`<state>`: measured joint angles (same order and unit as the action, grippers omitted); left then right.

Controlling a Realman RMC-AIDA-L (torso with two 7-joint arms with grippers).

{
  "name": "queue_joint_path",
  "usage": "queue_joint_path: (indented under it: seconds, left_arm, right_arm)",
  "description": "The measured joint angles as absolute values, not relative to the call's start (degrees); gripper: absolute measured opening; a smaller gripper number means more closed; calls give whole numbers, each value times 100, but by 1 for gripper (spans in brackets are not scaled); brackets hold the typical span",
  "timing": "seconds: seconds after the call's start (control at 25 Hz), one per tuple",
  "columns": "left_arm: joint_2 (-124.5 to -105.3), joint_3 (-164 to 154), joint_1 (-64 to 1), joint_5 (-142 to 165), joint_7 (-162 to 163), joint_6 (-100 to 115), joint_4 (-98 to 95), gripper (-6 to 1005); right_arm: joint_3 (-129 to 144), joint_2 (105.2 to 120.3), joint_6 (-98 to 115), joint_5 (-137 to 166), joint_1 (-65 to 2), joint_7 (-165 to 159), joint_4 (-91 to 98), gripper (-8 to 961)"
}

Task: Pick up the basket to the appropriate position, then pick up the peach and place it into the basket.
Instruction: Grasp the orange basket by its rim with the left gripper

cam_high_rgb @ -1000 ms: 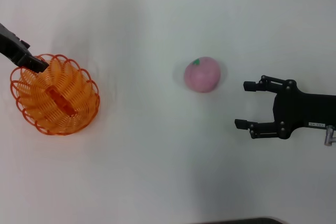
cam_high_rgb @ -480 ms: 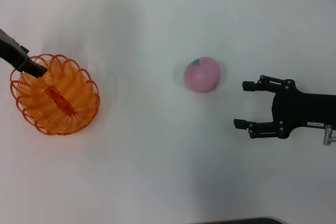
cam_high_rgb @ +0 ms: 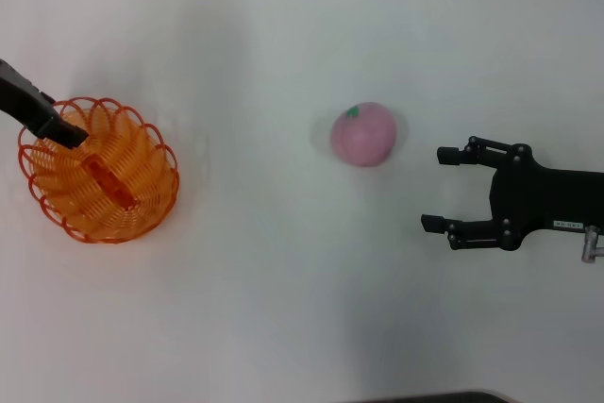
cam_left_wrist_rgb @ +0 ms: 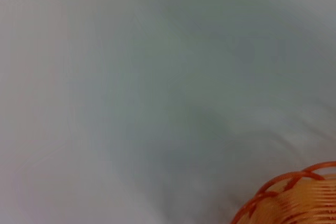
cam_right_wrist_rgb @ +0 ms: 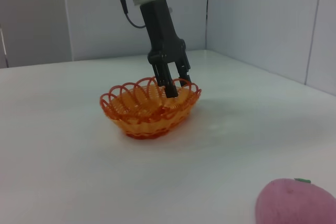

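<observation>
At the left of the frame the left gripper (cam_high_rgb: 66,129) holds its open fingers astride the basket's rim, while the right gripper (cam_high_rgb: 442,188), fingers spread, sits right of the peach (cam_high_rgb: 363,134) at centre.

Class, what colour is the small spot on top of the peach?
Green, on the pink peach; clearest in the head view.

**A bare robot test cell**

This looks like a lab set up for robot trials. A plain white table (cam_high_rgb: 283,280) fills the head view, carrying only a toy peach (cam_high_rgb: 363,133) and an orange basket (cam_high_rgb: 99,172). In the right wrist view, pale grey partition panels (cam_right_wrist_rgb: 262,19) wall off the table on two sides, and a robot arm (cam_right_wrist_rgb: 152,3) with a lit green ring reaches down.
</observation>
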<state>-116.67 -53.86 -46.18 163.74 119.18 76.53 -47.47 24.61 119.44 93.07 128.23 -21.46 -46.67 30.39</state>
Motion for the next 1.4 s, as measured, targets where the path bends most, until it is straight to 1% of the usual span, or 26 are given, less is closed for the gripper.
queue_joint_path:
  seconds: [0.52, 0.72, 0.92, 1.28, 1.4]
  left_arm:
    - [-11665, -5440, -4596, 16374, 11913, 7661, -4732, 689]
    - [-11688, -5537, -4586, 16374, 11911, 7653, -4801, 646]
    - [-11683, -5537, -4586, 16374, 11974, 7646, -4837, 435]
    - [-11675, -5535, -4588, 16373, 11978, 7646, -4842, 209]
    - [-11668, -5528, -4589, 16373, 11979, 7647, -4843, 165]
  right_arm:
    - [2461, 11944, 9280, 12831, -2153, -4667, 3032, 915]
    - [2461, 11944, 9265, 12818, -2153, -4667, 3032, 915]
    - [2461, 11948, 9229, 12815, -2155, -4667, 3032, 915]
    - [2461, 11953, 9220, 12815, -2180, -4674, 3032, 915]
    - [2461, 11953, 9219, 12815, -2183, -4675, 3032, 915]
